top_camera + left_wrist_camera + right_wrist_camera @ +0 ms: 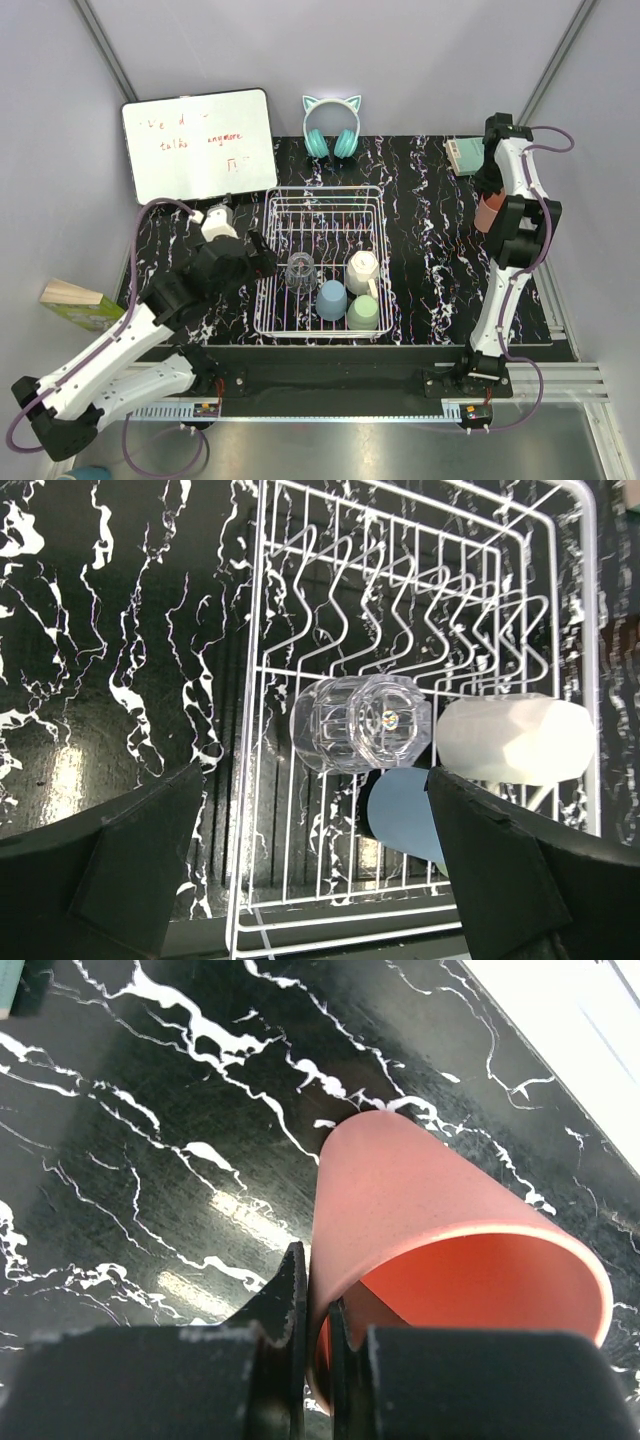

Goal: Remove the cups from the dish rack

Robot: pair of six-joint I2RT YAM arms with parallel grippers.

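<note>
While four cups sit in the dish rack (325,189), the fifth, the salmon-pink cup (440,1220), is out of it. The right gripper (318,1325) is clamped on that cup's wall at the rim, one finger outside and one inside. Top view puts this cup at 3 o'clock from the rack, well apart from it and over the black marbled table (430,260); whether its base touches the table cannot be told. All four racked cups are in the near half. From rack centre, the clear glass (300,270) is at 8 o'clock, the cream-white mug (361,270) at 4, the light blue cup (332,298) at 6 and the sage-green cup (363,312) at 5 by the near corner. Blue and green stand base-up, just beside each other. The left gripper (320,880) sits at the rack's 9 o'clock rim, fingers spread wide with nothing between them. A whiteboard (198,145) is at 11 o'clock and teal cat-ear headphones (331,128) are at 12.
</note>
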